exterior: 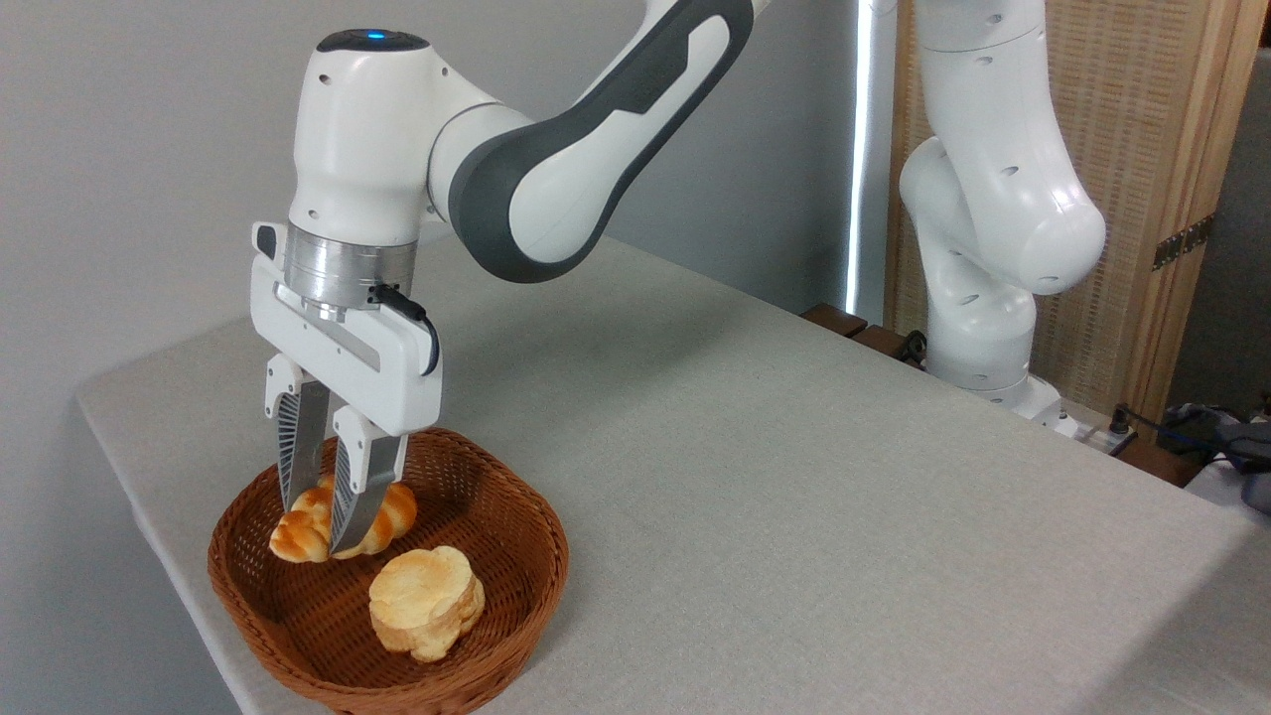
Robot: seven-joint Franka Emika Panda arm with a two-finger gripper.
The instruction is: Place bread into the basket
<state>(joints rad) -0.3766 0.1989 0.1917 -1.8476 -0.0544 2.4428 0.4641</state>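
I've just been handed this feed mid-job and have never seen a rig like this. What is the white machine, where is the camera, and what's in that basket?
There is one picture, from a fixed camera looking across the table. The white jointed machine is a robot arm, mounted at the table's far right edge. Its end carries the gripper, two ribbed fingers pointing down. These reach into the brown wicker basket near the table's left corner, closed around the glossy braided bread. Whether the bread already rests on the basket floor is hard to tell. A pale round bun lies beside it in the basket, apart from the gripper.
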